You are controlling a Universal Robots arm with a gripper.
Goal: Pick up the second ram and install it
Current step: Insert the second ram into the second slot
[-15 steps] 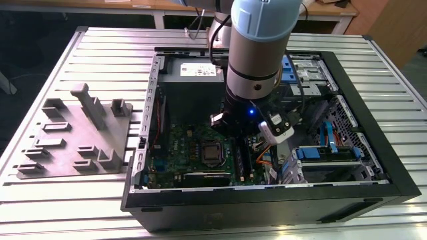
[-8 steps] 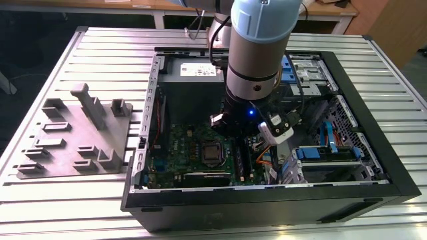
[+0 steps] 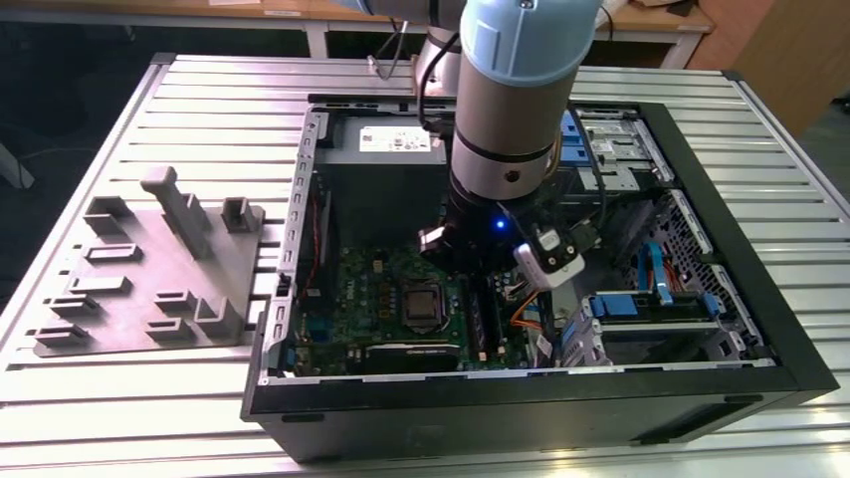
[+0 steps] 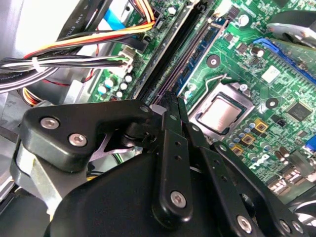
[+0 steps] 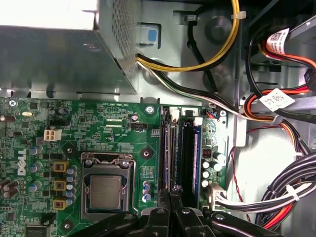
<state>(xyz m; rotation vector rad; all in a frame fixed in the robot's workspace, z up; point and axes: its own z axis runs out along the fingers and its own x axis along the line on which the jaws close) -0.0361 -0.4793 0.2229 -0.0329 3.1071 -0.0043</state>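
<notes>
My gripper (image 4: 174, 98) hangs inside the open computer case, low over the green motherboard (image 3: 378, 299). Its two black fingers are shut flat against each other. In both wrist views their tips rest at the near end of a long thin dark stick with a purple sheen, the second ram (image 5: 168, 153) (image 4: 180, 54). This stick lies lengthwise in a black slot beside the processor socket (image 5: 104, 190). I cannot tell whether the tips touch it. In the first wrist view my gripper (image 5: 173, 191) pokes in at the picture's edge, over that slot. The neighbouring slot (image 5: 190, 153) runs parallel, with a blue edge.
The grey power supply box (image 5: 59, 49) sits behind the motherboard. Bundled yellow, red and black cables (image 5: 276, 108) run close beside the slots. Blue drive brackets (image 3: 651, 299) fill the case on the exterior view's right. A grey parts fixture (image 3: 146, 279) lies on the slatted table outside the case.
</notes>
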